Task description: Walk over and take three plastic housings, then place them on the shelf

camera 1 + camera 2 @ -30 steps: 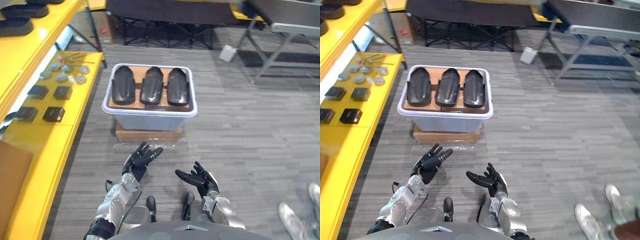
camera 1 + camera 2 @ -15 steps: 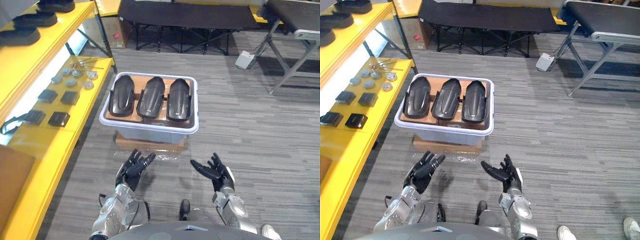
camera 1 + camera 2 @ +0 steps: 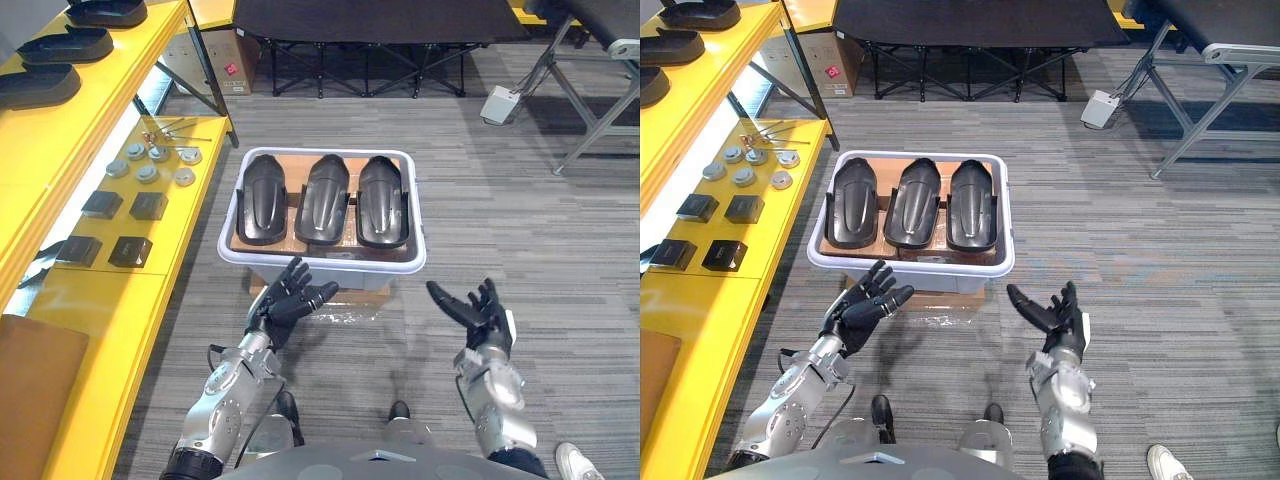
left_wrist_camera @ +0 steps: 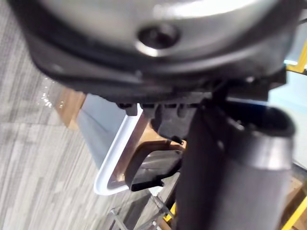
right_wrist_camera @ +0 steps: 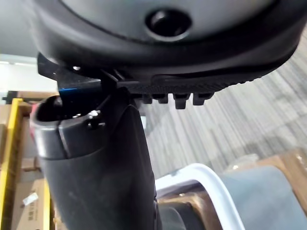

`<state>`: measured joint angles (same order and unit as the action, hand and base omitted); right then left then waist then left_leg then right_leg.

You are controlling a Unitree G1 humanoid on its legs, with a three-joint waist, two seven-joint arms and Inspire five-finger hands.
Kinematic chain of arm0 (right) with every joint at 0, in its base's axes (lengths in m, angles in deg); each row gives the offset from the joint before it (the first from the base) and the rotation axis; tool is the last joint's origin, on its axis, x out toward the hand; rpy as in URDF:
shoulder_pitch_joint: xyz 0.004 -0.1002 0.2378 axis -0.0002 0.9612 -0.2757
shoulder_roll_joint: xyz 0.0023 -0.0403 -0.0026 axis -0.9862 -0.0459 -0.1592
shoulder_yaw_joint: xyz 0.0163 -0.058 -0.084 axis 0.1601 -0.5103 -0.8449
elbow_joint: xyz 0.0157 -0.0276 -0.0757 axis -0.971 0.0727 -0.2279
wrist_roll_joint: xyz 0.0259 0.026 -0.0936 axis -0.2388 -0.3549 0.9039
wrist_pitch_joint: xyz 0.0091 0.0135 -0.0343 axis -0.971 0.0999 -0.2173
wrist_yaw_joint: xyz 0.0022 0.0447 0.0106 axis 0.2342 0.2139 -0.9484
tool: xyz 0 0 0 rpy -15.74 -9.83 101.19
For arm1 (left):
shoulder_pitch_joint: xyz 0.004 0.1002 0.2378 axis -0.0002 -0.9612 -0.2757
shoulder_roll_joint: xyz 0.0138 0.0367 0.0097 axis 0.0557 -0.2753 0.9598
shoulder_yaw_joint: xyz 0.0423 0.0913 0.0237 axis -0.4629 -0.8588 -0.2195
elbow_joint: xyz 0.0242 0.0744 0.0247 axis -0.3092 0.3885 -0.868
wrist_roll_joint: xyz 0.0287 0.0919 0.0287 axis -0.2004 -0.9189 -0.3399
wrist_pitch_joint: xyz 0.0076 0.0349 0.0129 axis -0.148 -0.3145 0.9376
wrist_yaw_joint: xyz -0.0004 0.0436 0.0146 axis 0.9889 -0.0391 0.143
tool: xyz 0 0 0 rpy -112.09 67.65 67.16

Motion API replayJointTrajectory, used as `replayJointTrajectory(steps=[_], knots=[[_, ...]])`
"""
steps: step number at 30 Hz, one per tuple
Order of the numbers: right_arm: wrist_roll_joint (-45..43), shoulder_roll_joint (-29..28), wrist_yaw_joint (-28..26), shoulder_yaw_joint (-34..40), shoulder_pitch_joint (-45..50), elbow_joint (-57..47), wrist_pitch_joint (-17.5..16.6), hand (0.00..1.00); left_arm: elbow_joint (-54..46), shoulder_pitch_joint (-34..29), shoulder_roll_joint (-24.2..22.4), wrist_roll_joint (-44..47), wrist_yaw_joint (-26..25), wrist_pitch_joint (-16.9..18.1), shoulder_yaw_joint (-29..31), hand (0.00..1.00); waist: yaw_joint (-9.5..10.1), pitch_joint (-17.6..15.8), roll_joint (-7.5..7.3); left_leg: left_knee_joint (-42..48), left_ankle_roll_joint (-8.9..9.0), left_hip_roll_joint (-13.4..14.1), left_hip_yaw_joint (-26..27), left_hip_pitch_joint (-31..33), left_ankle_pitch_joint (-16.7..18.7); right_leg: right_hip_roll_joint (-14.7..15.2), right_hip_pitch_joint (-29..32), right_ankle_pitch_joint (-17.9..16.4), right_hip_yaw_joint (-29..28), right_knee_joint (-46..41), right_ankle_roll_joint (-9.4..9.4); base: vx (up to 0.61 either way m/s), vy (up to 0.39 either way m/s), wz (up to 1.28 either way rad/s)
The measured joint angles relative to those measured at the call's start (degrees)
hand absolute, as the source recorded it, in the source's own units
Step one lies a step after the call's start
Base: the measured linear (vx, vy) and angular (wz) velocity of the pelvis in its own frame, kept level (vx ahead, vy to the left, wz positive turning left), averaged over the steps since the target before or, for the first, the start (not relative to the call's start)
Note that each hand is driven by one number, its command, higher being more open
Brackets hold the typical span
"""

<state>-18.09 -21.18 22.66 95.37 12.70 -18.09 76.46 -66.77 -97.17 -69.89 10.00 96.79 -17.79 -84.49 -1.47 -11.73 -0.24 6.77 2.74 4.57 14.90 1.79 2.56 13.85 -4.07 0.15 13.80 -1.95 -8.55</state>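
Three black plastic housings lie side by side in a white bin [image 3: 322, 263] on the floor: left housing [image 3: 265, 198], middle housing [image 3: 322, 198], right housing [image 3: 381, 200]. The bin rests on a brown cardboard box [image 3: 325, 294]. My left hand [image 3: 288, 301] is open, fingers spread, just in front of the bin's near left wall. My right hand [image 3: 477, 309] is open too, palm facing inward, to the right of the bin's near corner and apart from it. Neither hand holds anything. The bin's rim [image 4: 115, 154] shows past my left hand in the left wrist view.
A yellow shelf unit [image 3: 90, 290] runs along the left, its lower level holding small black blocks [image 3: 131, 250] and grey discs [image 3: 148, 173], its upper level black housings [image 3: 45, 85]. A black folding cot [image 3: 380, 25] stands behind the bin. Grey table legs [image 3: 600, 120] stand at the far right.
The whole scene has shifted as the camera moved closer to the bin. Both hands now sit nearer the bin and further apart, still open.
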Motion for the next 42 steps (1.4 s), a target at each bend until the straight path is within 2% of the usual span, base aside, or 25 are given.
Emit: replayJointTrajectory(steps=[5, 6, 10, 14, 18, 21, 26, 29, 32, 36, 37, 41, 42], knots=[[-2.9, 9.0, 3.6, 5.0, -11.2, 7.1, 1.0, 1.00, 0.6, 0.1, 0.0, -0.3, 0.5, 0.0, -1.4, 1.00, 0.47, -0.8, 0.37, 5.4, -0.50, 0.8, -1.9, 6.4, 1.5, -0.3, 3.3, 1.1, 1.0, -1.0, 0.14, -0.08, 0.025, 0.13], [-3.7, 11.8, 5.1, 5.6, -15.5, 10.0, 1.5, 1.00, 1.4, 1.4, 0.3, -1.3, 0.5, 0.1, -1.8, 1.00, 1.01, -2.1, 0.74, 7.0, -0.73, 1.1, -2.8, 8.7, 1.8, -0.6, 4.5, 2.1, 1.7, -1.0, 0.49, -0.15, 0.047, 0.18], [-3.8, 17.3, 6.0, 5.2, -23.5, 14.1, 2.4, 1.00, 2.9, 3.7, 0.5, -1.3, 0.3, 0.7, -2.0, 1.00, 2.13, -6.2, 1.53, 10.3, -0.90, 1.2, -4.6, 13.3, 2.3, -0.7, 6.5, 2.5, 3.4, -1.1, 0.43, -0.18, 0.043, 0.22], [-6.4, 23.0, 5.9, 1.5, -32.5, 21.5, 2.6, 1.00, 3.5, 3.7, 1.1, -1.1, -0.2, 1.9, -2.5, 1.00, 3.44, -10.1, 2.79, 11.5, -0.92, 1.2, -6.3, 17.2, 0.5, -0.7, 9.8, 2.0, 4.8, -3.2, 1.11, -0.12, 0.018, 0.17], [-8.2, 27.2, 5.9, -2.2, -39.5, 28.2, 3.0, 1.00, 7.9, 4.9, 1.2, -0.9, -0.2, 3.2, -4.4, 1.00, 4.71, -11.7, 3.18, 12.3, -1.78, 1.1, -7.2, 20.3, -0.4, -0.6, 12.5, 2.3, 5.5, -4.4, 0.75, -0.06, 0.014, 0.12], [-8.8, 31.3, 5.9, -6.2, -47.2, 32.0, 3.4, 1.00, 11.7, 6.9, 0.9, 1.5, -0.1, 3.4, -6.0, 1.00, 6.01, -13.7, 4.03, 13.0, -2.43, 1.0, -7.4, 22.5, -0.8, -0.4, 14.7, 2.5, 5.6, -5.1, 0.61, -0.02, 0.018, 0.02], [-10.2, 36.3, 5.6, -13.3, -57.3, 37.7, 5.7, 1.00, 16.0, 8.2, -0.4, 3.6, 0.9, 5.2, -7.3, 1.00, 7.87, -15.4, 5.87, 12.6, -2.79, 0.6, -7.5, 24.2, -1.5, 0.1, 16.6, 2.6, 6.0, -5.8, 0.67, 0.00, 0.011, 0.03], [-10.2, 37.2, 5.3, -15.7, -60.3, 39.3, 7.0, 1.00, 16.9, 8.4, -0.8, 4.4, 1.2, 5.9, -7.4, 1.00, 8.06, -15.6, 6.15, 11.2, -2.91, 0.0, -7.9, 25.3, -2.6, 0.4, 18.1, 2.6, 6.3, -6.0, 0.67, 0.02, 0.005, 0.10], [-10.0, 38.4, 4.6, -17.4, -63.8, 43.1, 9.0, 1.00, 18.6, 10.0, -1.6, 5.6, 2.0, 6.8, -8.8, 1.00, 9.03, -16.8, 7.78, 10.6, -3.08, -0.4, -8.2, 25.4, -3.0, 0.8, 18.4, 2.5, 6.7, -6.6, 0.68, 0.01, 0.003, 0.07], [-9.8, 38.6, 4.2, -21.5, -66.8, 44.8, 13.4, 1.00, 19.3, 10.4, -2.1, 6.2, 2.6, 8.1, -9.7, 1.00, 9.44, -16.9, 8.24, 8.7, -3.10, -1.0, -8.3, 25.8, -4.2, 1.4, 20.1, 2.3, 6.9, -7.5, 0.92, 0.00, 0.002, 0.03], [-9.8, 38.7, 4.1, -22.0, -67.2, 45.1, 15.2, 0.00, 19.3, 10.5, -2.2, 7.0, 2.6, 8.1, -9.8, 1.00, 9.59, -17.0, 8.44, 8.8, -3.09, -1.0, -8.4, 25.9, -4.2, 1.5, 20.2, 2.0, 6.9, -8.0, 1.08, -0.01, 0.001, 0.06], [-9.1, 41.4, 1.9, -23.3, -67.8, 46.1, 19.6, 0.00, 20.2, 11.5, -3.2, 8.3, 2.7, 8.0, -10.6, 1.00, 10.62, -17.6, 9.87, 8.0, -3.14, -1.5, -8.9, 26.0, -4.8, 2.1, 21.2, 1.0, 7.3, -10.0, 1.12, -0.02, 0.000, 0.08], [-7.8, 41.6, 1.6, -23.6, -68.2, 47.1, 19.8, 0.00, 20.3, 11.7, -3.3, 8.4, 2.7, 8.0, -10.8, 1.00, 10.71, -17.6, 10.09, 7.8, -3.11, -1.6, -9.1, 26.1, -5.1, 2.2, 21.3, 0.9, 7.4, -10.1, 1.19, -0.03, -0.010, 0.09]])
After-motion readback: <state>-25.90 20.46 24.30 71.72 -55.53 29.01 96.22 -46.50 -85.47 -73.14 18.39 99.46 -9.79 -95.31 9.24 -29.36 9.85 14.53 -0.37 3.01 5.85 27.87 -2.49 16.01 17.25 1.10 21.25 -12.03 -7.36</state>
